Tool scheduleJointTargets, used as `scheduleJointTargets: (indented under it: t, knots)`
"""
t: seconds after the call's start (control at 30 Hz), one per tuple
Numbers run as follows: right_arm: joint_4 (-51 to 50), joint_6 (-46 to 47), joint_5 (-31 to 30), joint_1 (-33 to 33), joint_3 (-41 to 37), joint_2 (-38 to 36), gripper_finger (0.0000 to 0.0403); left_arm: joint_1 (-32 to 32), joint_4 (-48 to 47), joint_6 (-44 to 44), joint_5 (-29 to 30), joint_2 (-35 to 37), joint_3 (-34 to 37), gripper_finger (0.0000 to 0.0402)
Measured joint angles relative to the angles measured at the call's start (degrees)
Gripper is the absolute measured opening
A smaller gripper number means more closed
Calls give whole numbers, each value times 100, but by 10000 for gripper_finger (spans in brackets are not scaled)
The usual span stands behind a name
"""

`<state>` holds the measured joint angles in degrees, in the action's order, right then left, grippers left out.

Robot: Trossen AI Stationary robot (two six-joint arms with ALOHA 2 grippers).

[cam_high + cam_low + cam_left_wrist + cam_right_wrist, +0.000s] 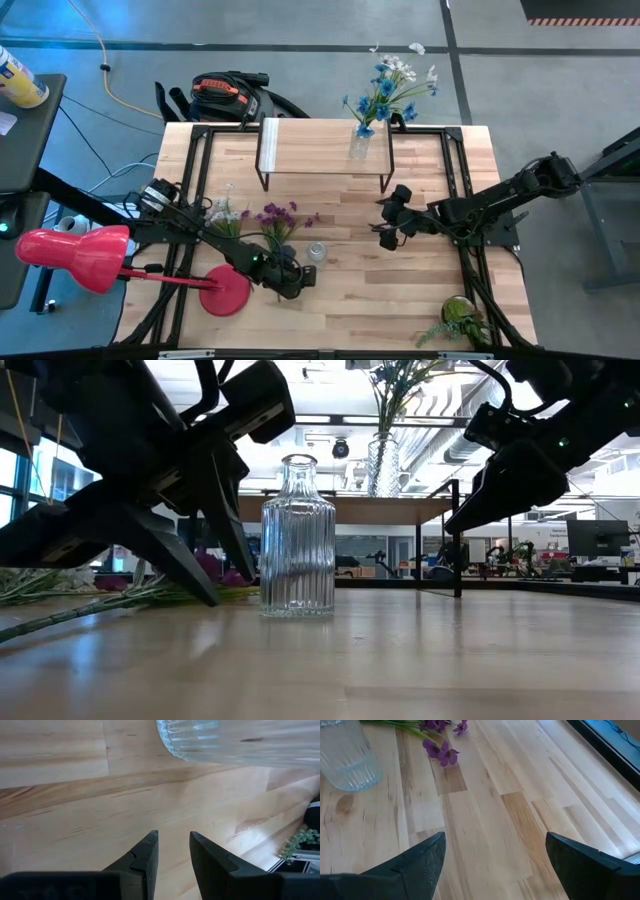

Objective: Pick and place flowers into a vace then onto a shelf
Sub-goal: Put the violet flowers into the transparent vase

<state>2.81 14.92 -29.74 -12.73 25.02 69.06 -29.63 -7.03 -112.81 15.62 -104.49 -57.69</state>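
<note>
Left gripper [297, 281] low beside empty vase [317, 252], jaws narrow; right gripper [388, 222] hovering, jaws wide

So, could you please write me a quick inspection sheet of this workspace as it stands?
Surface: wooden tabletop, dry, no spills seen.
Job's things: blue and white flowers in a vase on the shelf; purple flowers and pale flowers lying flat; empty glass bottle upright.
Clutter: red lamp; potted plant.
Grippers: left pincer slightly open beside the bottle, empty; right pincer open, empty, beyond the bottle.
Cables: yellow cable on floor.
Surroundings: vacuum behind table.
</note>
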Motion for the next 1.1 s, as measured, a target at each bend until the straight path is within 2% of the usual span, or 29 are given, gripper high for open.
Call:
scheduleJointTargets:
  t: [0.43,0.8,0.97,1.1]
  knots:
    - [0,0,-13,0,0,0,332,2,-41,0,19,2,-2,145]
    - [-14,0,22,0,0,0,332,2,-54,28,298,7,-4,145]
    - [-20,-43,550,0,0,0,332,2,-37,51,664,7,-4,145]
    - [-20,-42,943,-2,0,0,332,4,5,673,788,7,-4,145]
